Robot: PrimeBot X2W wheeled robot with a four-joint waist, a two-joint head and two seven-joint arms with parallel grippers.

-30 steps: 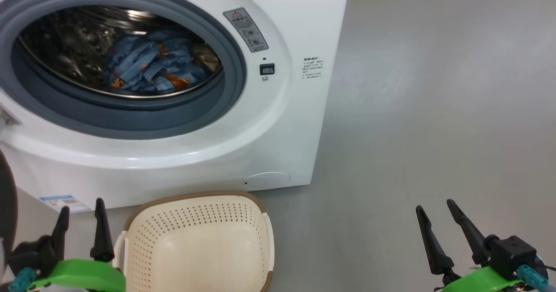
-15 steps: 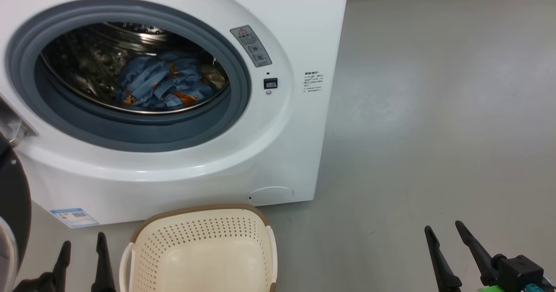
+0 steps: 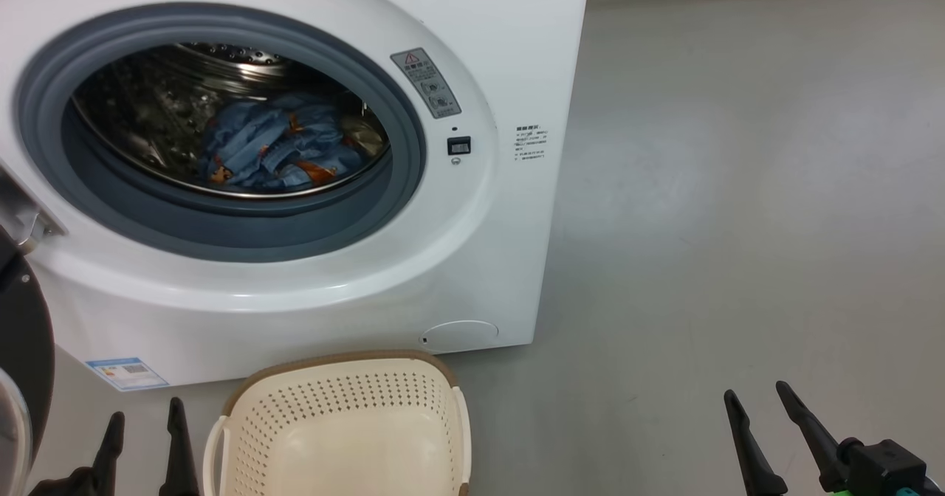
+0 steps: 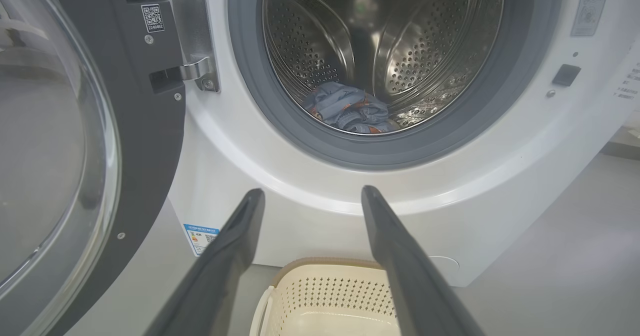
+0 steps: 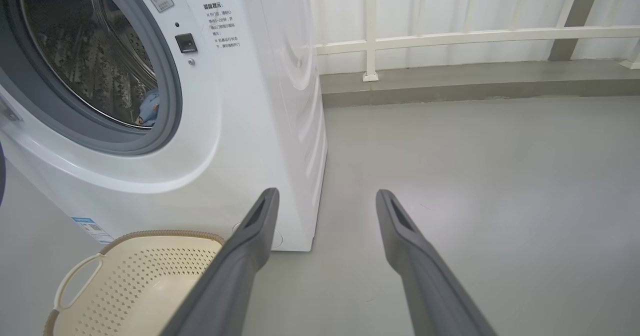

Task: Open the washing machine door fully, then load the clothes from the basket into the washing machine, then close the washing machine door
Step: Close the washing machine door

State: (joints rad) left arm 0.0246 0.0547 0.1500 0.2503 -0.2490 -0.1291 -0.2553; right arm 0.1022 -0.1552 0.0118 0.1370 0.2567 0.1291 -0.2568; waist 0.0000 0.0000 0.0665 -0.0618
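- Since the clothes lie in a heap at the bottom of the drum and the basket shows a bare bottom as far as it is in view, I judge that the loading is done and only the closing is left.
- The washing machine door stands swung wide at the left side of the washing machine. It hangs on the metal hinge, with its dark inner face and glass bowl turned toward the left wrist camera.
- The left gripper is low in front of the machine, just left of the basket. Its two fingers are spread wide with nothing between them.
- The right gripper is well apart on the right, over the grey floor, also spread wide and empty.
- The deciding relation is that the door lies to the left of the left gripper and the drum opening lies ahead, to its right. The left arm is therefore clearly the nearer one.
- The door turns about an upright axis at the hinge, so I think the push should land far from the hinge and sweep rightward.
- I cannot tell whether the door's lower edge will clear the basket.
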